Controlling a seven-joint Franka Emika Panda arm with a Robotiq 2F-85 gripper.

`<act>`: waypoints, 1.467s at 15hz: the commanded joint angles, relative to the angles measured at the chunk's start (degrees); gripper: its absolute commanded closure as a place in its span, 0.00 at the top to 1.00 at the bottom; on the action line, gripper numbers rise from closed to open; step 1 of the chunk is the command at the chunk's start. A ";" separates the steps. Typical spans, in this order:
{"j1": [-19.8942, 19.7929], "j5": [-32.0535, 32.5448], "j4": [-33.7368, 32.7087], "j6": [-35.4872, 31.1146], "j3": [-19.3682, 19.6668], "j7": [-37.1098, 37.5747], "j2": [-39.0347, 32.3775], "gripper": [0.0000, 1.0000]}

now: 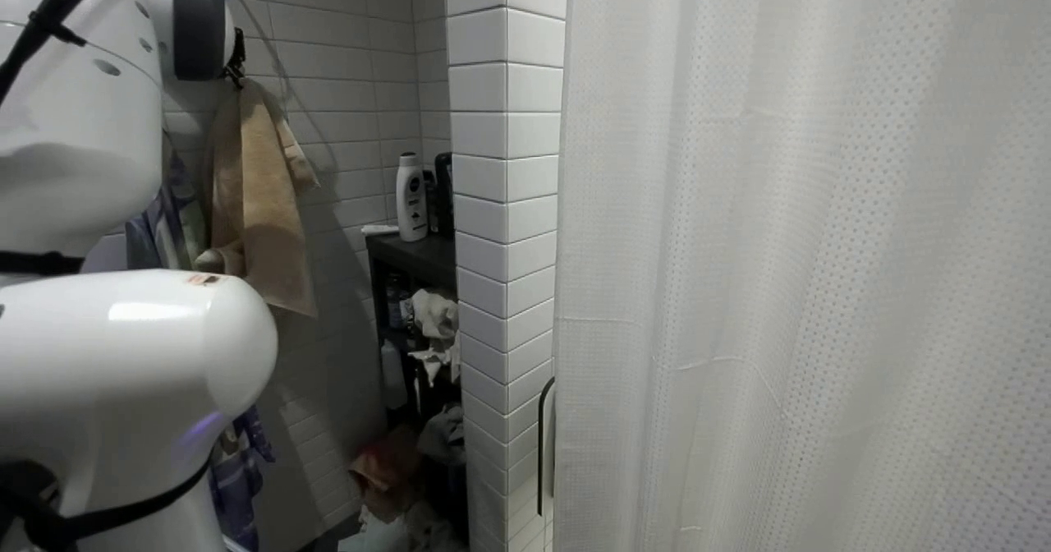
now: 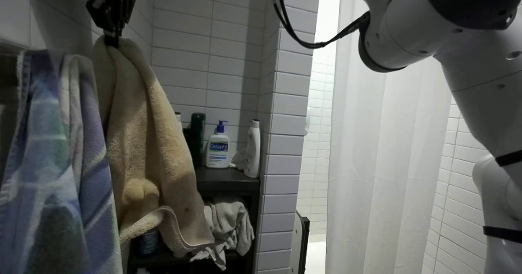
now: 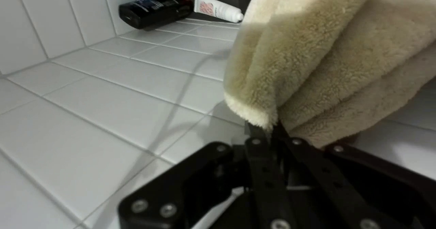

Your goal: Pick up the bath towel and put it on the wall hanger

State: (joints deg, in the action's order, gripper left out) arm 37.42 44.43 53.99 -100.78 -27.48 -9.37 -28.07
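Observation:
The beige bath towel (image 2: 136, 143) hangs down in folds from my gripper (image 2: 111, 39), close to the tiled wall. It also shows in an exterior view (image 1: 267, 215). In the wrist view the jaws (image 3: 267, 126) are shut on a bunched edge of the towel (image 3: 306, 58), and the rest spreads to the upper right. In an exterior view the gripper (image 1: 238, 78) is partly hidden behind the arm. I cannot make out a wall hanger in any view; it is hidden or out of view.
A blue patterned towel (image 2: 45, 155) hangs on the wall beside the beige one. A dark shelf (image 2: 228, 180) with bottles and cloths stands in the corner. A tiled wall edge (image 1: 507, 207) and white curtain (image 1: 780, 248) are nearby.

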 commanded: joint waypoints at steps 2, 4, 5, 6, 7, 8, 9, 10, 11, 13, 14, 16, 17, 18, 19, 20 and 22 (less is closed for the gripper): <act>-3.12 -8.02 -1.52 -2.36 -2.07 2.37 0.13 0.02; -3.89 -10.24 -1.01 -2.55 -2.10 4.43 0.30 0.02; -4.30 -11.31 -0.61 -2.69 -2.12 5.38 0.45 0.02; -4.50 -11.86 -0.24 -2.83 -1.83 7.03 0.65 0.02; -4.77 -12.47 0.11 -3.13 -1.76 8.28 0.79 0.02; -4.92 -12.91 0.36 -2.96 -1.60 9.99 0.92 0.02; -5.14 -13.29 0.63 -3.07 -1.52 11.61 1.07 0.02; -5.43 -13.79 0.90 -3.24 -1.57 13.13 1.14 0.02; -5.73 -14.21 1.22 -3.54 -1.62 14.20 1.29 0.02; -6.11 -14.77 1.55 -3.98 -1.58 16.60 1.49 0.02; -6.35 -15.10 1.68 -4.13 -1.66 17.37 1.55 0.02; -6.71 -15.81 2.03 -4.57 -1.77 19.16 1.69 0.02; -7.00 -16.35 2.33 -4.80 -1.87 19.76 1.81 0.02; -7.25 -16.99 2.67 -4.99 -1.89 20.70 1.81 0.02; -7.52 -17.79 3.07 -5.07 -1.92 21.76 1.84 0.02; -7.71 -18.36 3.47 -5.29 -1.89 22.65 1.86 0.02; -7.89 -18.80 4.62 -5.86 -1.56 24.90 2.07 0.02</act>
State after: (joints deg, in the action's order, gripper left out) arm 31.04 27.41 54.87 -104.36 -28.82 12.05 -27.86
